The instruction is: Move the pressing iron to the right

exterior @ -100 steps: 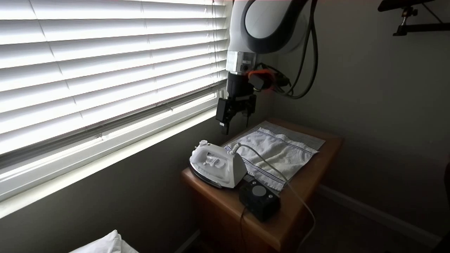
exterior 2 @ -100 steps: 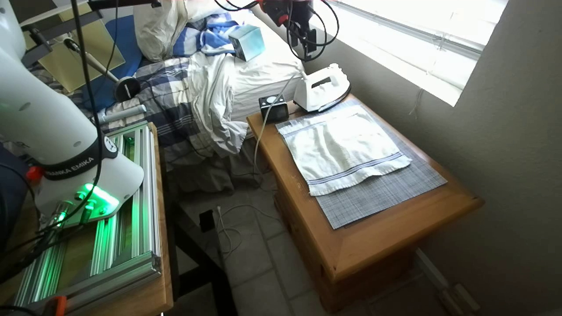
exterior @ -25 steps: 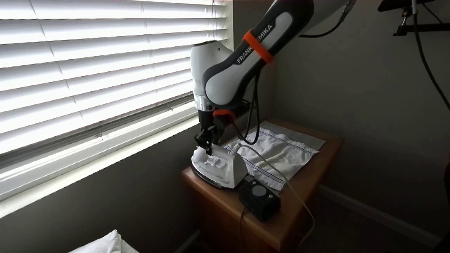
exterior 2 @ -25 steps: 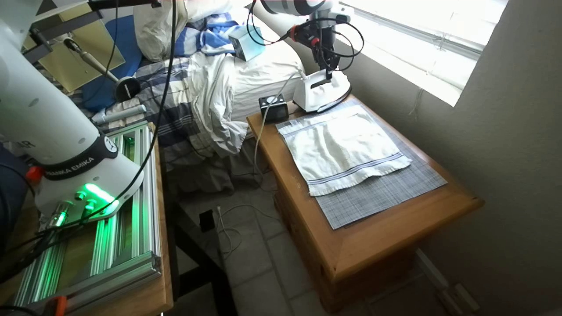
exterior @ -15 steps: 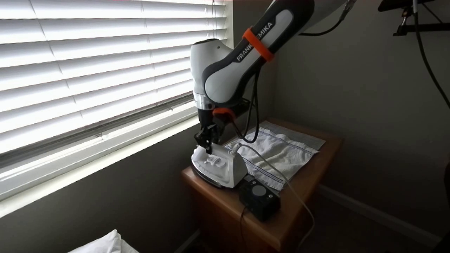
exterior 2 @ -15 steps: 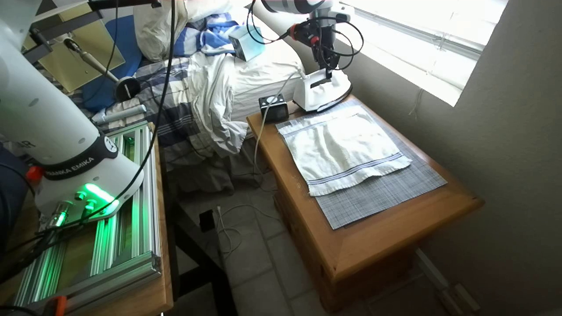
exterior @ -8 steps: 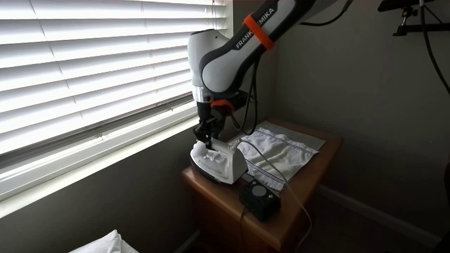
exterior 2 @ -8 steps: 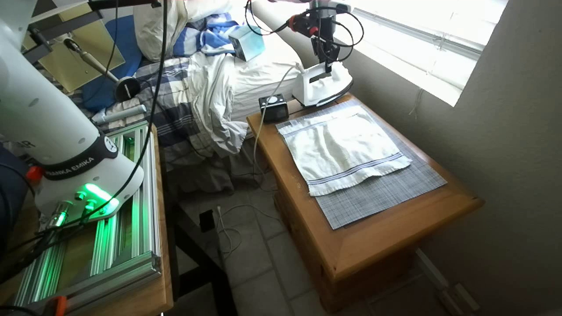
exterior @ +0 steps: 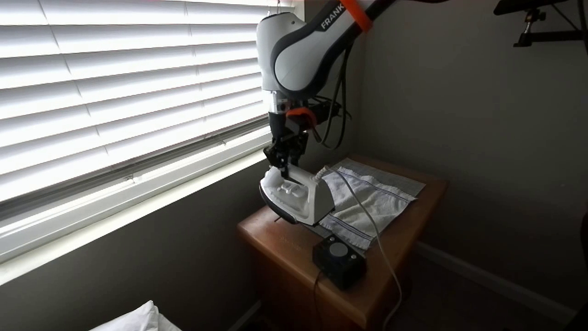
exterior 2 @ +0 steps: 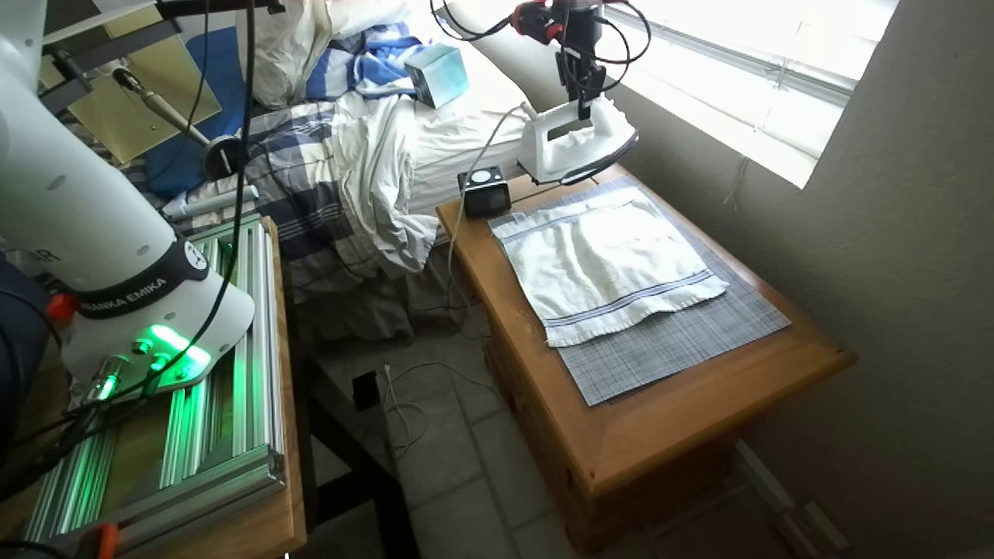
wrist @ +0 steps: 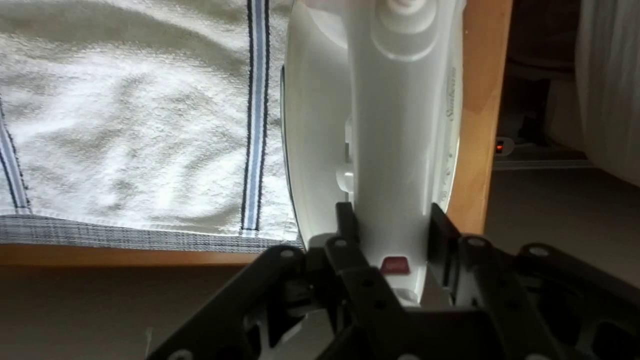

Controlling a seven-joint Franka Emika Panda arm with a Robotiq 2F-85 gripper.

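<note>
The white pressing iron (exterior: 296, 197) hangs just above the near end of the wooden table, its dark soleplate clear of the top in both exterior views. My gripper (exterior: 285, 171) is shut around the front part of its arched handle. In the wrist view, black fingers (wrist: 346, 220) stand on either side of the white handle (wrist: 392, 125), and my gripper (wrist: 392, 222) has a small red mark on the iron between its jaws. From the back of the iron (exterior 2: 571, 151) a pale cord (exterior 2: 489, 144) trails down past the table edge.
A white striped towel (exterior: 367, 202) lies on a grey woven mat (exterior 2: 675, 365) beside the iron. A black box with a round top dial (exterior 2: 484, 194) stands close to the iron's heel. The window sill (exterior 2: 699, 116) and wall run along one side; a bed (exterior 2: 435, 155) lies beyond.
Several seconds ago the gripper was above the iron, apart from it. It then took hold of the handle. Over the last second, gripper and iron have risen off the table and shifted slightly towards the towel.
</note>
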